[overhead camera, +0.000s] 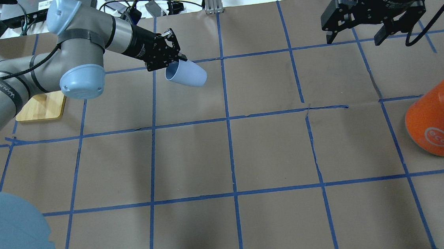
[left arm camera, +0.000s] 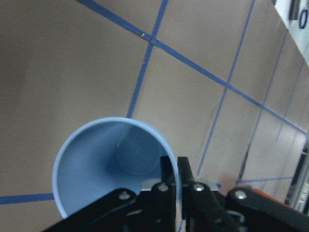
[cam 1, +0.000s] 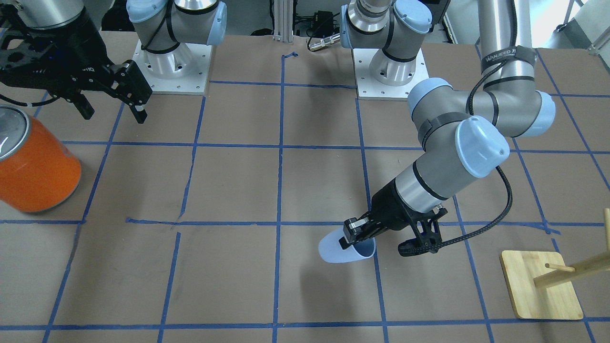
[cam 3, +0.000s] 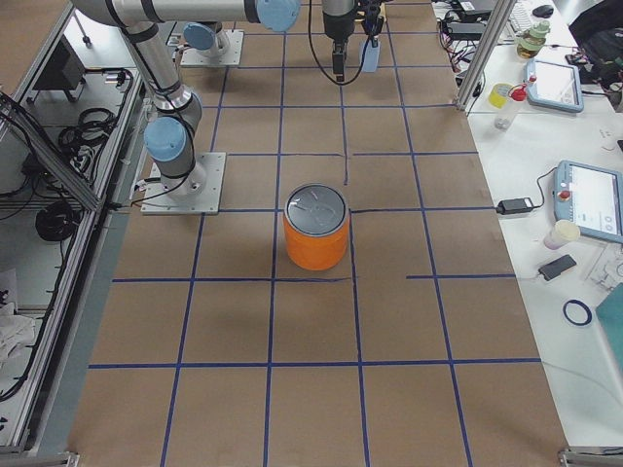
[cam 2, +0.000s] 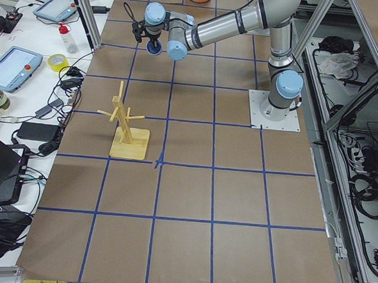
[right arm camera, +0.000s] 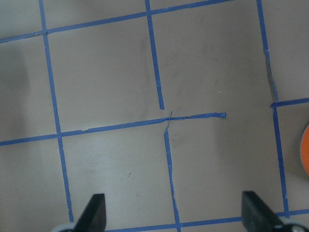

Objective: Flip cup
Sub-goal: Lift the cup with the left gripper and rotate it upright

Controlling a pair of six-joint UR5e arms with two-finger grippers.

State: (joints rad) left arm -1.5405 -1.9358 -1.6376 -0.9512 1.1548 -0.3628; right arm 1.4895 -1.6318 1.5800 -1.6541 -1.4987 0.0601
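The pale blue cup (overhead camera: 186, 75) hangs tilted on its side above the table, mouth toward my left arm. It also shows in the front view (cam 1: 340, 250) and takes up the lower left of the left wrist view (left arm camera: 113, 169), where I look into its darker inside. My left gripper (overhead camera: 173, 61) is shut on the cup's rim, one finger inside and one outside; it also shows in the front view (cam 1: 350, 236). My right gripper (overhead camera: 353, 37) is open and empty, high above the far right of the table, also in the front view (cam 1: 112, 112).
A large orange can (overhead camera: 439, 121) with a silver top stands at the right, also in the front view (cam 1: 33, 164). A wooden peg stand (cam 1: 541, 283) on a square base sits on my left side, near my left arm (overhead camera: 42, 109).
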